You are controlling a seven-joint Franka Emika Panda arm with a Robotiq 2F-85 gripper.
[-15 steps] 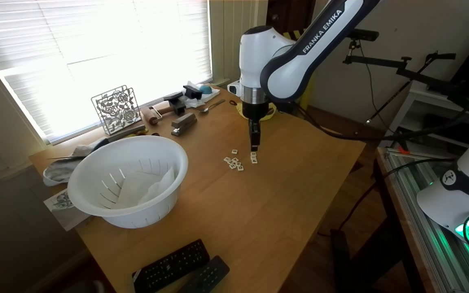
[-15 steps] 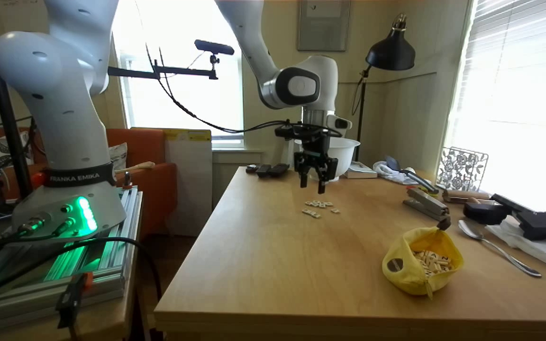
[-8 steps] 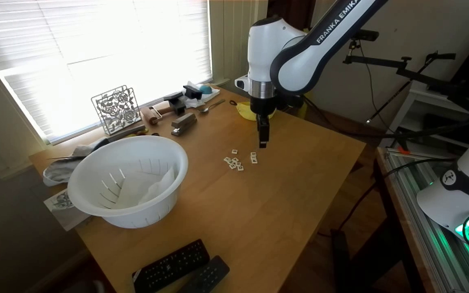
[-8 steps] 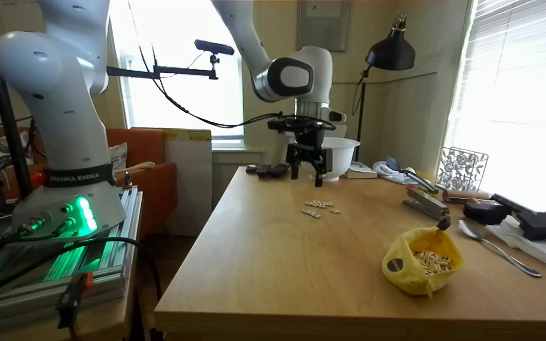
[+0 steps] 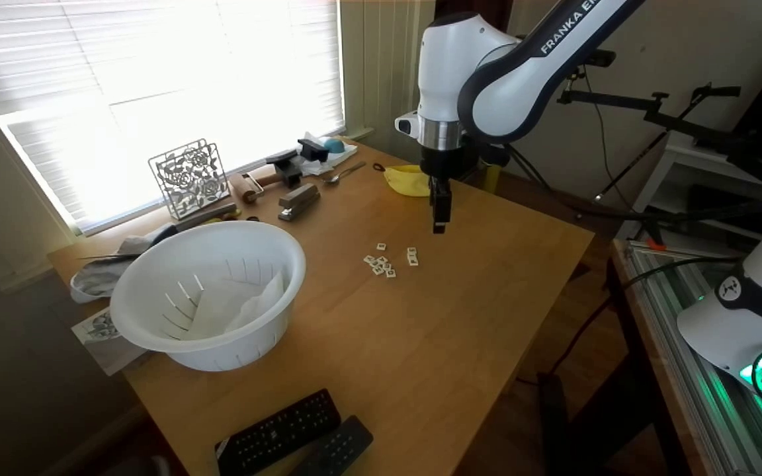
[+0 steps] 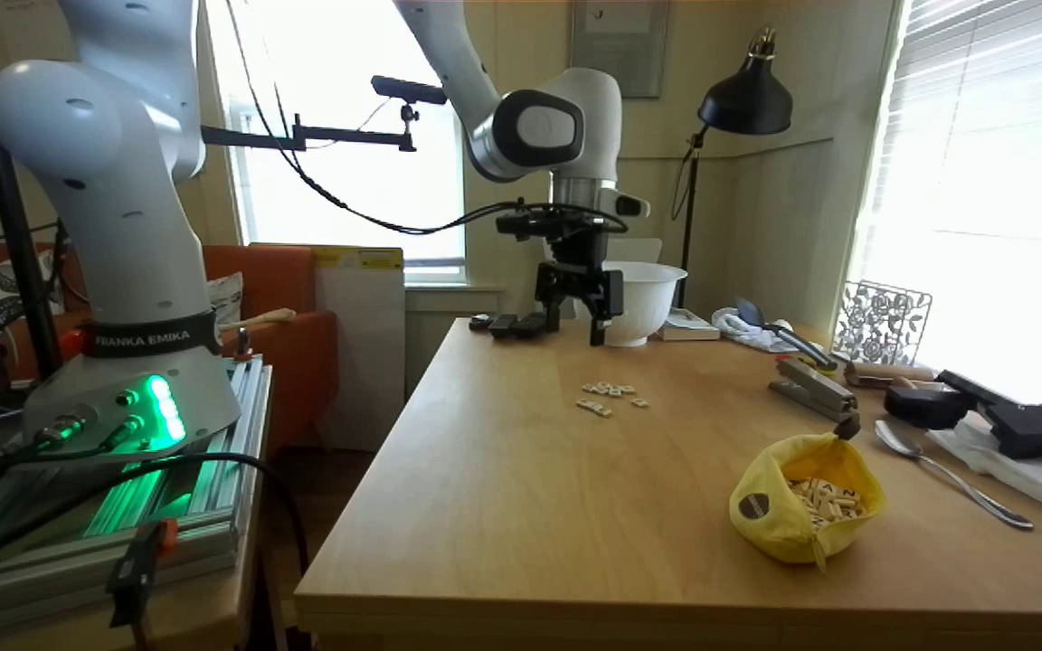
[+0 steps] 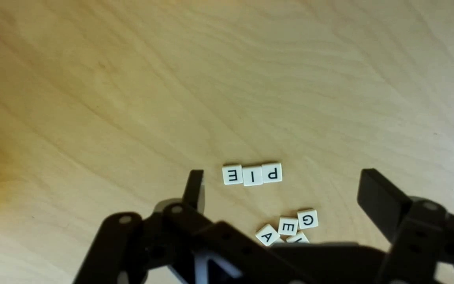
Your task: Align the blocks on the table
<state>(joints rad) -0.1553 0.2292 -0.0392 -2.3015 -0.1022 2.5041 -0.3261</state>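
The blocks are small cream letter tiles on the wooden table (image 5: 460, 297). Three of them, reading P, I, E, touch in a short, nearly straight row (image 7: 252, 176), which also shows in both exterior views (image 5: 413, 256) (image 6: 593, 409). A loose cluster of several tiles (image 5: 380, 264) lies beside the row, and a lone tile (image 5: 381, 246) lies apart. In the wrist view the tiles G (image 7: 307, 219), E (image 7: 288, 226) and A (image 7: 267, 235) show; my gripper body hides the rest of the cluster. My gripper (image 7: 284, 172) is open and empty, above the table; it shows in both exterior views (image 5: 439, 228) (image 6: 575, 333).
A white bowl (image 5: 209, 284) and black remotes (image 5: 282, 430) stand on the table. A yellow pouch of tiles (image 6: 779, 520), a stapler (image 6: 815, 387) and a spoon (image 6: 955, 477) lie nearer the window side. A metal rose-pattern holder (image 5: 189, 177) stands by the window.
My gripper has risen and moved away from the tile row, toward the robot base side. It stays open. The tiles have not visibly moved.
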